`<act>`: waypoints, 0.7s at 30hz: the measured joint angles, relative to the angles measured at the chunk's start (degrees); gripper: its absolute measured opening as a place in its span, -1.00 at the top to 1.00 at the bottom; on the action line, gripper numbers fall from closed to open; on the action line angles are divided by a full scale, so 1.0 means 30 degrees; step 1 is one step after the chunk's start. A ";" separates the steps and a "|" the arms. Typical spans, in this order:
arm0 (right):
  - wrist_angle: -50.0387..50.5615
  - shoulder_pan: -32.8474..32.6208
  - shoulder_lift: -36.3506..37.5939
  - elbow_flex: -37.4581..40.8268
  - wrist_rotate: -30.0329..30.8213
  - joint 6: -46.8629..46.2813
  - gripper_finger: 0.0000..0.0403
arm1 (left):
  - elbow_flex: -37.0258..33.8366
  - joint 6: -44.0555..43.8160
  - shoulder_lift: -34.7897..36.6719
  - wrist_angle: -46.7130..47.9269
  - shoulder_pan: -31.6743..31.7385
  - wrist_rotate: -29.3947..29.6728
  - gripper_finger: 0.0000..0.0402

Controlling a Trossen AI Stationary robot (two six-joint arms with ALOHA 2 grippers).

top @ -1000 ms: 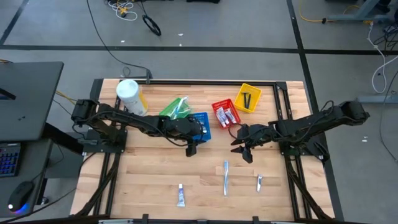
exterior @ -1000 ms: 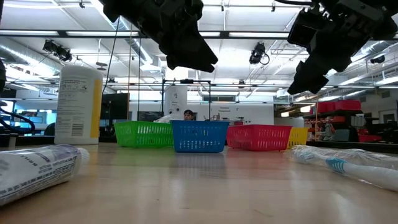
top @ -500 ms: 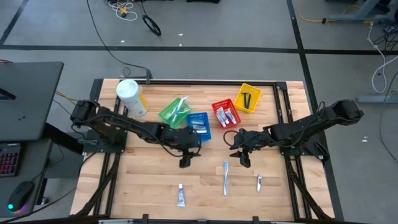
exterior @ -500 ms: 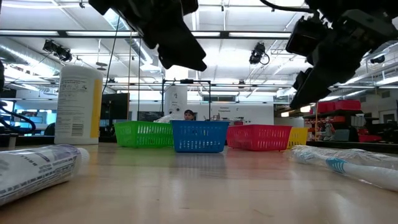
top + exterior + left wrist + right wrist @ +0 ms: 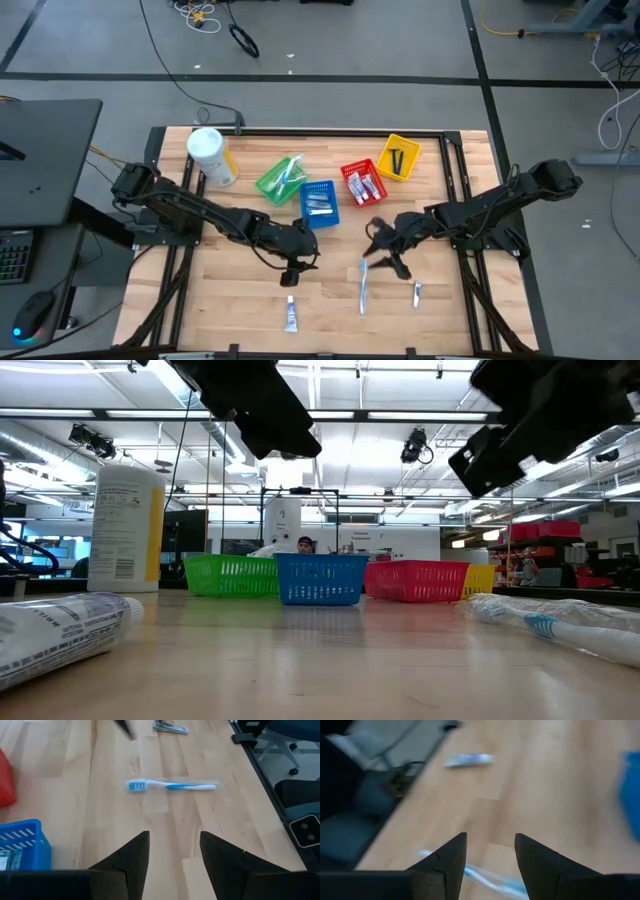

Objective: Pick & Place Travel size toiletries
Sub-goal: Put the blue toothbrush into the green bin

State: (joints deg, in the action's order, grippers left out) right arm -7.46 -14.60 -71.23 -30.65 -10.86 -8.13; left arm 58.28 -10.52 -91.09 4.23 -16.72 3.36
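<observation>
Three toiletries lie loose near the table's front edge: a white tube [image 5: 291,315], a wrapped white-blue toothbrush [image 5: 363,285] and a small silver item [image 5: 417,293]. My left gripper [image 5: 295,268] hangs open above the wood just behind the tube; in its wrist view the fingers [image 5: 172,850] have nothing between them and the toothbrush [image 5: 170,785] lies ahead. My right gripper [image 5: 385,255] hangs open just behind the toothbrush's far end, and its wrist view [image 5: 490,852] shows the toothbrush [image 5: 487,879] below the fingers and the tube [image 5: 469,760] farther off.
At the back stand a green basket [image 5: 280,180], a blue basket [image 5: 319,203], a red basket [image 5: 362,184] and a yellow basket [image 5: 398,157], each with items inside. A big white canister [image 5: 210,155] stands at the far left. Bare wood lies around the loose items.
My left gripper has swung from beside the blue basket toward the table's near edge, ending just behind the tube. My right gripper has moved a little toward the near edge and the toothbrush, rolling as it went. Both stay open. No object has moved.
</observation>
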 joint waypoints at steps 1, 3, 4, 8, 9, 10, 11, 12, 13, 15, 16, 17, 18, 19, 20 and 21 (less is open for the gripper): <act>-0.0476 -0.0252 -0.0217 0.0000 -0.0504 0.0349 0.12 | 0.0000 0.0034 0.0000 -0.0007 -0.0047 0.0000 0.08; -0.1335 -0.0803 -0.0821 0.0000 -0.1451 0.0620 0.12 | 0.0000 0.0074 0.0000 -0.0007 -0.0078 0.0000 0.08; -0.1698 -0.1067 -0.1239 -0.0007 -0.1563 0.0659 0.12 | 0.0000 0.0056 0.0000 -0.0007 -0.0073 0.0000 0.08; -0.2334 -0.1988 -0.3546 -0.0007 0.0196 0.1211 0.12 | 0.0000 -0.0081 0.0000 -0.0029 -0.0063 0.0107 0.08; -0.2275 -0.2104 -0.4181 -0.0007 0.0517 0.1703 0.12 | 0.0000 -0.0081 0.0000 -0.0036 -0.0063 0.0243 0.08; -0.2236 -0.2173 -0.4773 -0.0007 0.0534 0.2218 0.12 | 0.0000 -0.0081 0.0000 -0.0036 -0.0063 0.0395 0.08; -0.2246 -0.2240 -0.5334 -0.0007 0.0377 0.2627 0.12 | 0.0000 -0.0109 0.0000 -0.0043 -0.0063 0.0599 0.08; -0.2247 -0.2263 -0.5836 -0.0007 0.0011 0.2948 0.12 | 0.0000 -0.0237 0.0000 -0.0044 -0.0063 0.0756 0.08; -0.2275 -0.2278 -0.6297 -0.0007 -0.0369 0.3350 0.12 | 0.0000 -0.0367 0.0000 -0.0044 -0.0063 0.0829 0.08; -0.2384 -0.2316 -0.7023 -0.0007 -0.0049 0.4514 0.12 | 0.0000 -0.0631 0.0000 -0.0048 -0.0063 0.0882 0.08; -0.2825 -0.2333 -0.7300 -0.0007 0.0734 0.5165 0.12 | 0.0000 -0.0698 0.0000 -0.0051 -0.0063 0.0882 0.08; -0.3222 -0.2311 -0.7517 -0.0015 0.1659 0.5772 0.12 | 0.0000 -0.0702 0.0000 -0.0053 -0.0063 0.0884 0.08; -0.3496 -0.2291 -0.7676 -0.0015 0.2446 0.6413 0.12 | 0.0000 -0.0719 0.0000 -0.0053 -0.0063 0.0889 0.08; -0.3718 -0.2269 -0.7774 -0.0015 0.2956 0.7038 0.12 | 0.0000 -0.0797 0.0000 -0.0058 -0.0063 0.0896 0.08; -0.3911 -0.2263 -0.7860 -0.0015 0.3277 0.7594 0.12 | 0.0000 -0.0861 0.0000 -0.0058 -0.0063 0.0896 0.08; -0.4024 -0.2278 -0.7943 -0.0015 0.3375 0.8072 0.12 | 0.0000 -0.0861 0.0000 -0.0058 -0.0063 0.0889 0.08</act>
State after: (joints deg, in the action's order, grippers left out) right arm -19.53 -21.44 -95.06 -30.70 -0.74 16.08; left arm 58.28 -13.10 -91.09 4.05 -16.91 6.02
